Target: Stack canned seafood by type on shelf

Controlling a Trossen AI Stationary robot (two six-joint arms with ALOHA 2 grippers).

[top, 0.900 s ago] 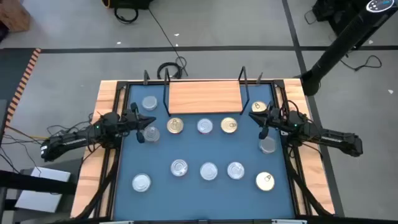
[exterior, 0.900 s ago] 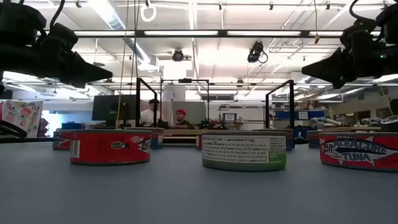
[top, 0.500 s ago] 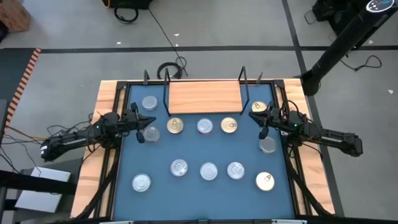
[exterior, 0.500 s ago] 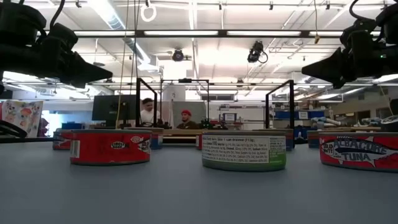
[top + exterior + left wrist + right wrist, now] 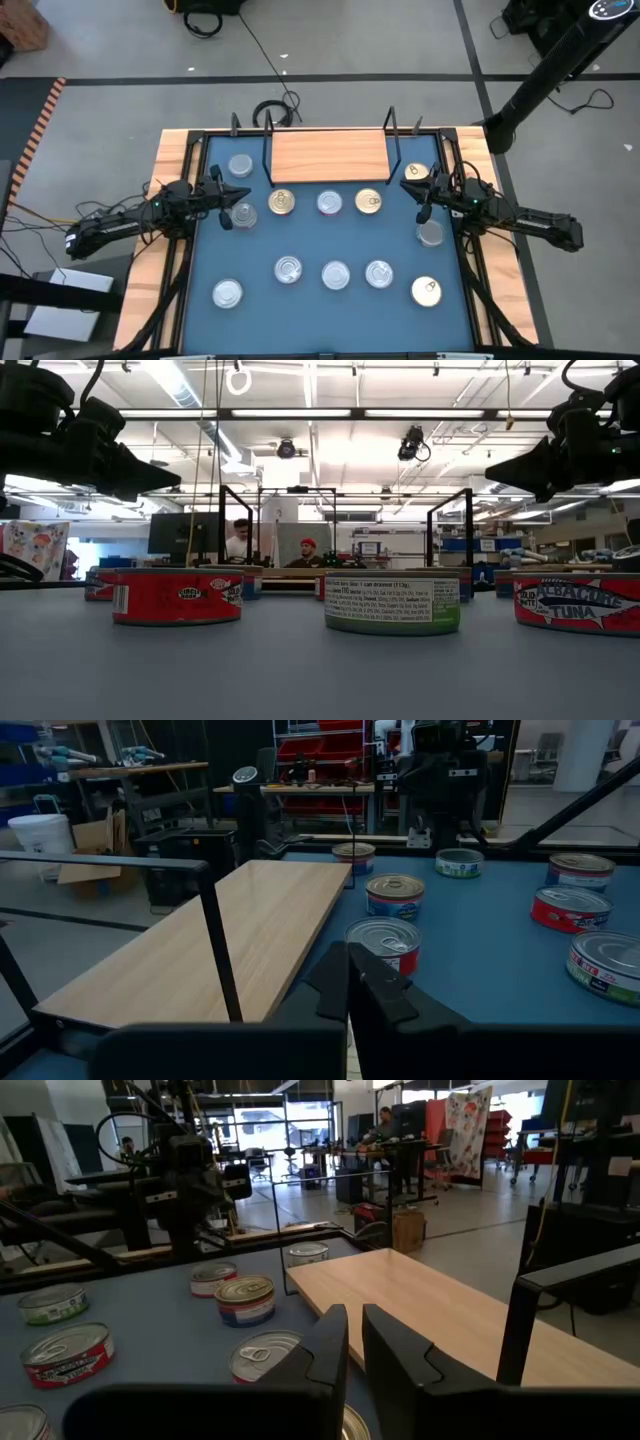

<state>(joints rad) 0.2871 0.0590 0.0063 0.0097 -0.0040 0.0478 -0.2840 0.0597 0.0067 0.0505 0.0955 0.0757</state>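
Observation:
The shelf (image 5: 328, 155) is a light wooden board with black wire uprights, and it lies at the far middle of the blue table top (image 5: 330, 240). Several flat round tins of canned seafood stand on their bases. One row (image 5: 329, 203) runs just before the shelf and another (image 5: 335, 274) nearer the front. My left gripper (image 5: 222, 197) hovers shut at the table's left side, beside a silver-topped tin (image 5: 243, 213). My right gripper (image 5: 421, 197) hovers at the right side between a gold-topped tin (image 5: 416, 173) and a silver one (image 5: 430, 233). It shows only a narrow slit between its fingers (image 5: 330, 1342), with nothing in it.
Black frame rails and the wooden table rim (image 5: 165, 170) run along both sides. A coiled cable (image 5: 272, 110) lies behind the shelf. A dark stand (image 5: 540, 80) rises at the far right. In the low view two people (image 5: 240, 540) sit in the room beyond the table.

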